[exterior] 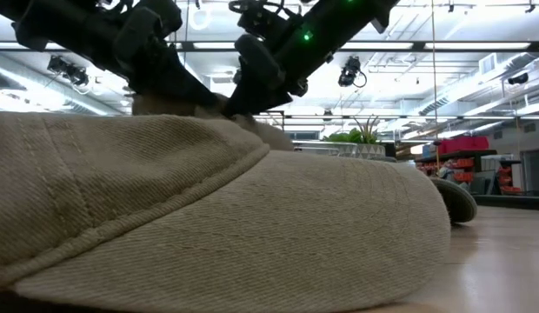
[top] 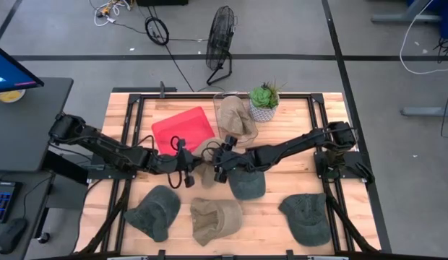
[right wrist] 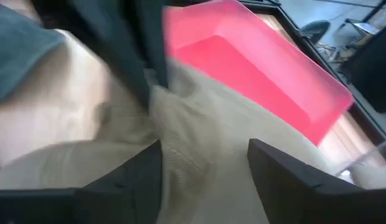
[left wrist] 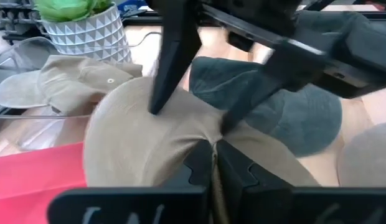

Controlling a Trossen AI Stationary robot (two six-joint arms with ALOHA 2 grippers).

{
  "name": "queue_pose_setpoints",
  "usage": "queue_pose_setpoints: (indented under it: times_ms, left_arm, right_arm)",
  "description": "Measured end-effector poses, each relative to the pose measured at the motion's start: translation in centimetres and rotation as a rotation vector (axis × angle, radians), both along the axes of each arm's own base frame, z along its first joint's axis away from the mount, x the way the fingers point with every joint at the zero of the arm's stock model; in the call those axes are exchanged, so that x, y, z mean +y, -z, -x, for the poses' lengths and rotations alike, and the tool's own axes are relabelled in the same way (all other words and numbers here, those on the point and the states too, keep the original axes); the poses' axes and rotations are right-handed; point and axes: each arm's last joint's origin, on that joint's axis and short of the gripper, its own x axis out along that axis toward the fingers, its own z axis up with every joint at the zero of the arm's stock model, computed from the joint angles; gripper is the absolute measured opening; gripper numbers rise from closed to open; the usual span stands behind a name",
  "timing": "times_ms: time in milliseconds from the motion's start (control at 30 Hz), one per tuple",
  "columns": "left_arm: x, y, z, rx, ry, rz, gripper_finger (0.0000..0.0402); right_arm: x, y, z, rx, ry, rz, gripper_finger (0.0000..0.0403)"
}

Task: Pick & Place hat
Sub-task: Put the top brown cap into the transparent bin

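Note:
A tan hat is held up over mid-table next to a red tray; its crown fills the left wrist view. My left gripper comes from the table's left and is shut on it. My right gripper comes from the right, open, with its fingers on either side of the same raised cloth. In the low view both grippers meet above and behind a nearer tan hat. My left gripper pinches a raised fold of the tan hat's crown between its two fingers, coming from the table's left. The cloth puckers toward the fingers; the hat's lower part hangs clear of the table. My right gripper is open, and its fingertips stand on the crown from above, one on each side of the pinched fold.
Other hats lie along the near edge: dark green, tan, green, and another dark one under the right arm. Behind are a clear bin holding a tan hat and a potted plant.

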Motion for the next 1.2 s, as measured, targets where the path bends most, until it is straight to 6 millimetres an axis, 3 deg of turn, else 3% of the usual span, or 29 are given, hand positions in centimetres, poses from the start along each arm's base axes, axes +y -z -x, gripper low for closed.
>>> queue_pose_setpoints:
  times_ms: [133,333,400,567,633,900,1033,1200]
  left_arm:
    - [-0.2,0.1,0.1,0.010,0.005,-0.001,0.0011]
    - [-0.3,0.1,0.1,0.017,0.027,0.006,0.0051]
    - [-0.3,0.0,0.1,0.016,0.030,0.007,0.0065]
    - [-0.3,0.1,0.1,0.020,0.022,0.003,0.0101]
    - [-0.3,0.1,0.1,0.019,0.015,0.000,0.0115]
    - [-0.1,0.0,0.1,0.006,-0.043,-0.024,0.0146]
    - [-0.1,0.0,0.2,0.008,-0.045,-0.026,0.0144]
    - [0.0,0.0,0.2,0.008,-0.046,-0.026,0.0141]
  right_arm:
    - [-0.1,0.0,0.0,0.004,0.001,0.006,0.0173]
    - [-0.1,0.2,0.2,0.037,-0.009,0.031,0.0039]
    - [-0.2,0.4,0.2,0.056,-0.020,0.054,0.0012]
    - [-0.1,0.3,0.6,0.106,-0.054,0.081,0.0010]
    - [0.2,-0.6,1.1,0.104,-0.074,0.085,0.0005]
    - [0.9,-7.8,5.3,0.086,-0.202,0.240,0.0003]
    - [-1.2,-11.1,7.4,0.135,-0.162,0.482,0.0002]
    - [-5.4,-12.1,8.2,0.285,-0.184,0.664,0.0001]
